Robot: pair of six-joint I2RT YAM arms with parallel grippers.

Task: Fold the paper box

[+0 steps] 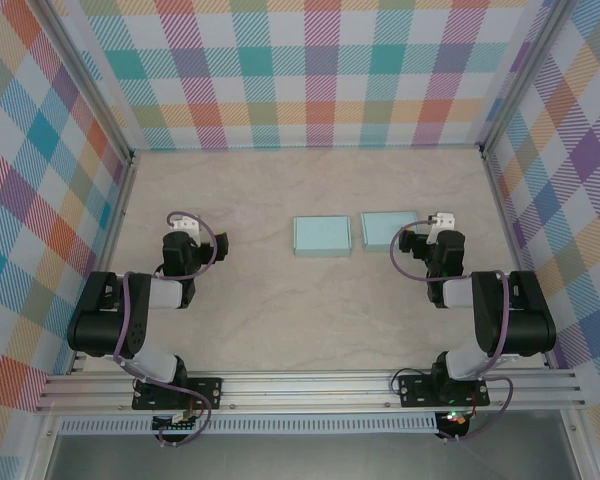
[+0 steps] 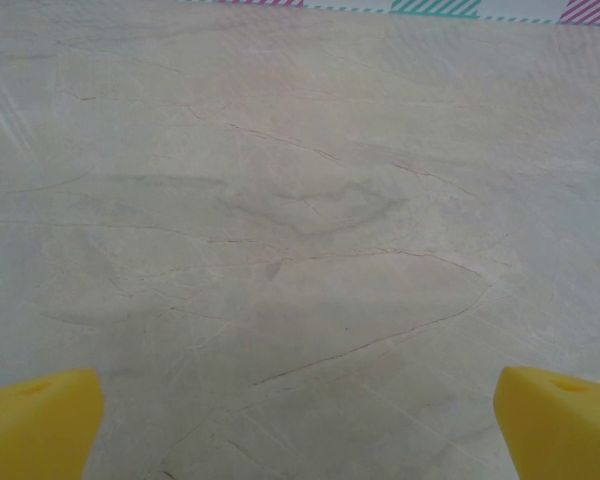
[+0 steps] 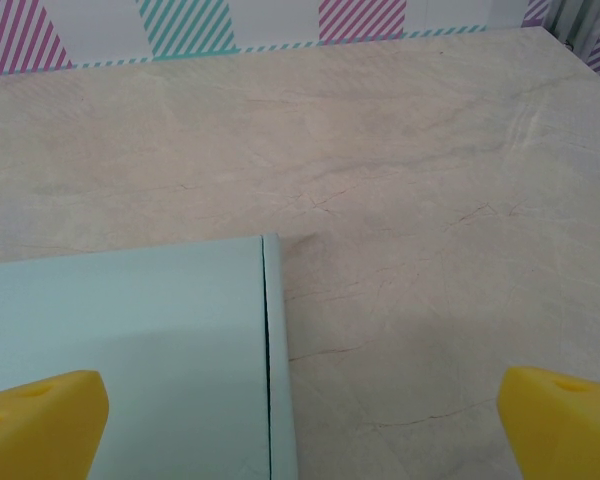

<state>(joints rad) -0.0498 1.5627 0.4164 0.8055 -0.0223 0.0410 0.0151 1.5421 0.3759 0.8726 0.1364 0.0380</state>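
Note:
Two flat pale-blue paper boxes lie side by side mid-table: one (image 1: 321, 236) near the centre, the other (image 1: 388, 229) to its right. My right gripper (image 1: 435, 228) hovers at the right box's right edge. In the right wrist view that box (image 3: 130, 350) sits lower left under my left yellow fingertip (image 3: 40, 420), and the right gripper (image 3: 300, 425) stands open with nothing between its fingers. My left gripper (image 1: 188, 228) is far to the left of both boxes. Over bare table, the left gripper (image 2: 300, 420) is open and holds nothing.
The marble-patterned tabletop (image 1: 310, 310) is enclosed by plaid walls (image 1: 310, 70) at the back and on both sides. An aluminium rail (image 1: 310, 385) carrying both arm bases runs along the near edge.

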